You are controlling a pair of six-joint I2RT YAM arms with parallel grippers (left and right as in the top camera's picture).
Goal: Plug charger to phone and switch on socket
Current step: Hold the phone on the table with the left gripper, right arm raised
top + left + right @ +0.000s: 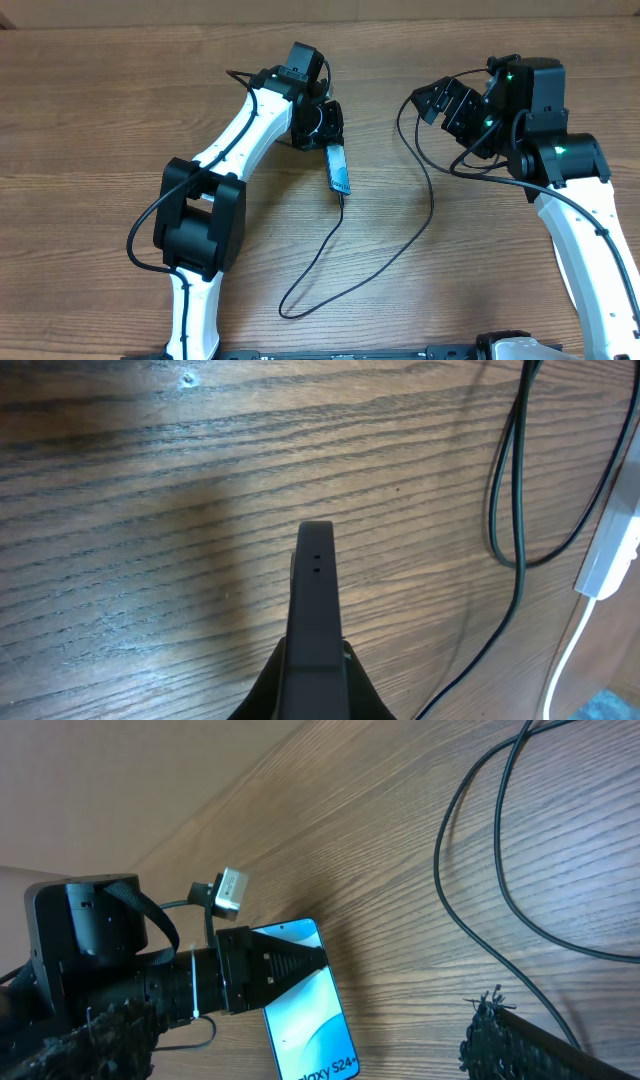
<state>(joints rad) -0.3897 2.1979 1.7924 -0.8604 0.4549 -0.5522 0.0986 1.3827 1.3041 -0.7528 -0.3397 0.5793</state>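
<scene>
1. Left pincer point(330, 142) is clenching the Galaxy S24 phone point(338, 170) near its upper end, just above the centre of the overhead frame. It is holding the phone face up and only slightly tilted. In the right wrist view the lit blue screen is facing the other arm, probably so that the free lower end is offered for the connector.
2. Right pincer point(440, 103), in the upper right of the overhead frame, is standing spread wide and grasping nothing. Its fingers are showing only at the bottom corners of its own view. It is likely waiting there so it can reach either the cable or the switch.
3. Charger cable point(495, 510) is running from the phone's lower end down into a slack loop at the lower centre of the overhead frame. From there it is climbing toward the upper right. The slack should be letting the phone be held up without tugging. Whether the tip is seated in the port, I cannot tell.
4. Power strip point(615, 545) is showing only as a white corner at the right edge of the left wrist view, with its white cord point(565, 660) trailing below. Its switches are not showing, so the switching step looks undone but cannot be checked.
5. Wooden table point(100, 80) is carrying the cable.
</scene>
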